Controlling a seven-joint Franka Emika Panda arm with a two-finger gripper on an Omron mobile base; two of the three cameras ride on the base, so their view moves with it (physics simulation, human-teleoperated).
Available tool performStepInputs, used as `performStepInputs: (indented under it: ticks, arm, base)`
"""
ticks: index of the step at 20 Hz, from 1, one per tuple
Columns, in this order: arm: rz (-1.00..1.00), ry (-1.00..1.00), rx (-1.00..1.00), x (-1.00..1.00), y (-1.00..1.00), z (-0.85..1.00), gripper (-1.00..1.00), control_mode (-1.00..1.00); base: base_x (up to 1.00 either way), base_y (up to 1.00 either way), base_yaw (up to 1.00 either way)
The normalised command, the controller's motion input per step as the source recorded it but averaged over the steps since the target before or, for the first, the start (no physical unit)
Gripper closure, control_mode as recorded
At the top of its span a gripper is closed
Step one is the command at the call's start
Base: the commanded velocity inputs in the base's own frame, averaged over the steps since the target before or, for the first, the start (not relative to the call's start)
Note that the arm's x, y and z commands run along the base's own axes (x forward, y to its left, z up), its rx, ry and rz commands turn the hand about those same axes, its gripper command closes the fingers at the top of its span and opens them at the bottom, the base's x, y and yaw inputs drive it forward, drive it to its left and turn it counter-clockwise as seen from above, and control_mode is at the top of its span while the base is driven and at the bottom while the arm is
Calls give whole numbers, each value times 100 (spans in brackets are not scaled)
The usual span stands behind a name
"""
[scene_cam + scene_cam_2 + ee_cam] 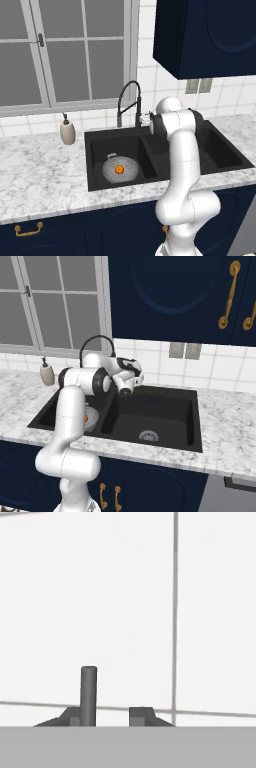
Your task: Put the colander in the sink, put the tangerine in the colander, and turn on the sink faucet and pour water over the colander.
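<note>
You had one sink (220,150) in front of you, black, with two basins, set into the marble counter (40,175). In the right base view one round silver drain (148,436) showed in the right basin. One colander (120,169) sat in the left basin, on its floor, and one tangerine (119,170) lay inside it, near the middle. In the right base view the arm hid most of the colander, and only a part of the orange fruit (88,417) showed beside the arm.

One sink faucet (129,102) stood at the far edge of the sink, between the two basins, with its arched spout over the left basin. One beige soap dispenser (67,131) stood on the counter, left of the sink, near the window (65,50).

Your gripper (110,716) was held just beside the base of the faucet, facing the white wall tiles (100,587). A thin dark rod (88,694) stood upright against the left fingertip; it may be the faucet lever, but you could not tell this. The jaws were parted, with a small gap between the tips, and grasped nothing.

No writing or brand could be read on any thing.
</note>
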Motion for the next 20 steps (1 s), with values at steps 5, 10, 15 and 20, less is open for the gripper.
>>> performStepInputs:
  ticks: [5,10,15,20]
  arm:
    - [-14,3,0,0,-65,5,100,-100]
    - [-14,6,0,0,-69,9,100,-100]
    - [-13,9,0,0,-73,9,100,-100]
    - [-12,7,1,-3,-75,6,100,-100]
  base:
    - [0,0,0]
    - [0,0,0]
    - [0,0,0]
    - [0,0,0]
